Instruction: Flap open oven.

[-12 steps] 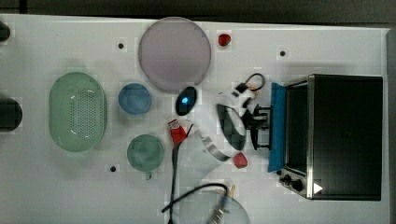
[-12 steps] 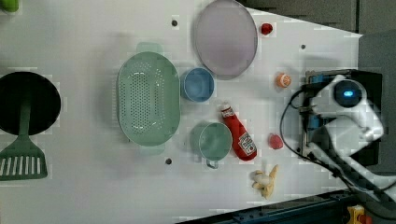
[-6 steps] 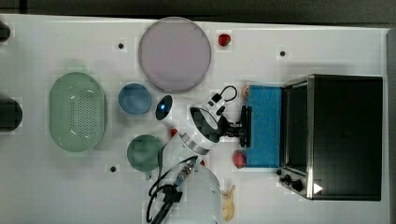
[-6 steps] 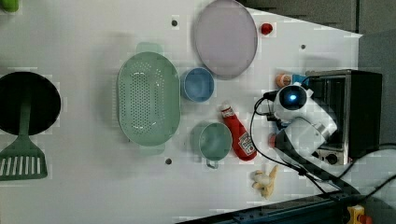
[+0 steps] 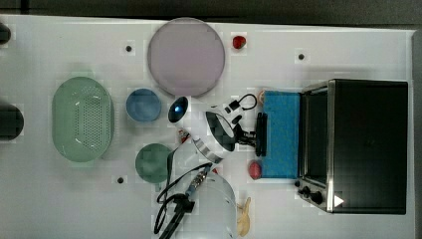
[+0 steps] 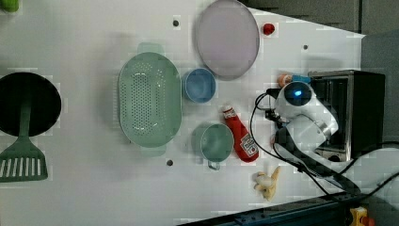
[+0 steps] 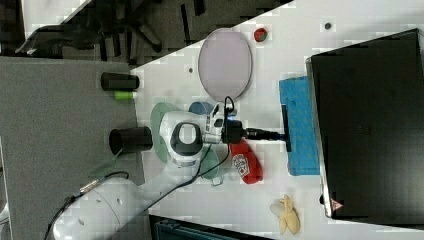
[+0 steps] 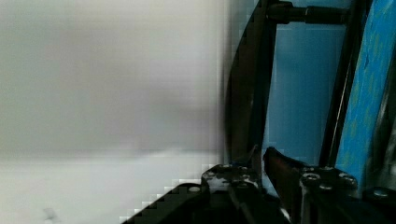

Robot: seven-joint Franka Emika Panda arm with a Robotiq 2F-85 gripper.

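Note:
The oven (image 5: 368, 144) is a black box with a silver front frame at the top view's right. Its blue-tinted flap door (image 5: 281, 134) lies folded down flat on the table, pointing to the top view's left. The black bar handle (image 5: 260, 134) runs along the door's free edge. My gripper (image 5: 255, 135) reaches it from the top view's left and is shut on the handle. In the right view the gripper (image 7: 280, 134) meets the handle (image 7: 285, 127) at its middle. Close up in the wrist view, the fingers (image 8: 280, 168) clasp the dark bar (image 8: 243, 84) against the blue door (image 8: 299, 93).
A small red item (image 5: 255, 170) lies just beside the open door. A ketchup bottle (image 6: 241, 136), green cup (image 5: 153, 162), blue bowl (image 5: 143, 104), purple plate (image 5: 185, 56) and green colander (image 5: 82, 118) sit behind the arm. A banana (image 5: 243, 216) lies near the table edge.
One second ago the door stood almost upright at the oven front. My gripper has pulled the handle toward the top view's left, and the door has swung down flat.

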